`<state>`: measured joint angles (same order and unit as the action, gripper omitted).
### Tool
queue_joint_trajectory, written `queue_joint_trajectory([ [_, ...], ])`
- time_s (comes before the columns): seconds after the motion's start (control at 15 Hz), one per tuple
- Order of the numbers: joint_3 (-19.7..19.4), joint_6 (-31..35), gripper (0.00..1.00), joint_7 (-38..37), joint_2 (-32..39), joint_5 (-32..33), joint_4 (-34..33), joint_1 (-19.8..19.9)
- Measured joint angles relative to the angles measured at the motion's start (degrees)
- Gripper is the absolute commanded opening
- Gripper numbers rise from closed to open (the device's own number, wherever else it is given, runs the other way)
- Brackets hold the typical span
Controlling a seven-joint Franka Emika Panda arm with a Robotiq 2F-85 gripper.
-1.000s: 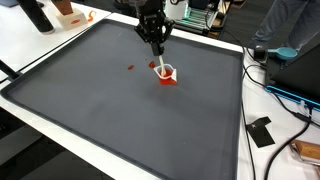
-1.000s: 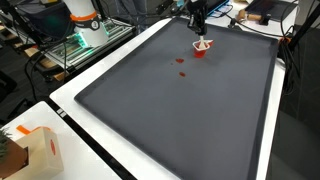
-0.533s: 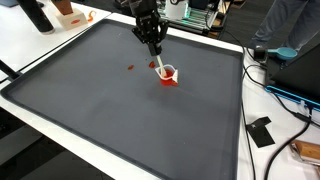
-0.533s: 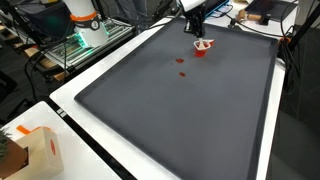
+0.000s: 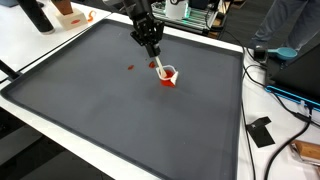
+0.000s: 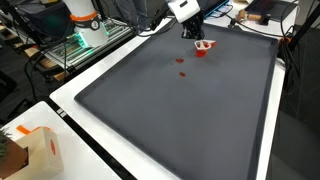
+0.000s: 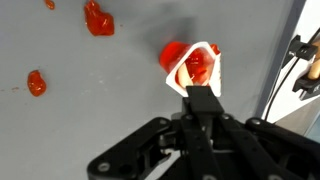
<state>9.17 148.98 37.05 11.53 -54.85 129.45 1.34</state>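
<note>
A small white cup [image 5: 168, 73] with red stuff inside stands on the dark grey mat [image 5: 110, 110] near its far edge; it also shows as the cup [image 6: 203, 47] and the cup [image 7: 195, 68]. My gripper [image 5: 152, 51] hangs just above and beside it, shut on a thin stick [image 5: 160, 65] whose lower end reaches into the cup. In the wrist view the gripper [image 7: 203, 108] comes in from below and the stick [image 7: 201, 98] looks pale, its tip inside the cup. Red blobs [image 7: 98, 18] lie on the mat next to the cup.
The mat lies on a white table [image 5: 265, 150]. Cables [image 5: 290, 95] and a flat black object [image 5: 260, 131] lie beside the mat. A cardboard box [image 6: 35, 150] stands at a table corner. Racks and equipment [image 6: 85, 30] stand beyond the far edge.
The arm has leaned and shifted a little sideways above the cup, with the stick still in the cup. The cup has shifted and turned a little; the red blobs have stayed put.
</note>
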Motion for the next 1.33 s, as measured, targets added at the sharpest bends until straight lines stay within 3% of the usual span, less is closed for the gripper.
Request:
queue_joint_trajectory([
  [0.47,-1.54,-4.52,0.03,7.28,0.51,-7.97,-0.03,0.53],
  [1.33,-5.06,-12.98,0.03,12.16,3.08,-16.02,-0.56,1.14],
])
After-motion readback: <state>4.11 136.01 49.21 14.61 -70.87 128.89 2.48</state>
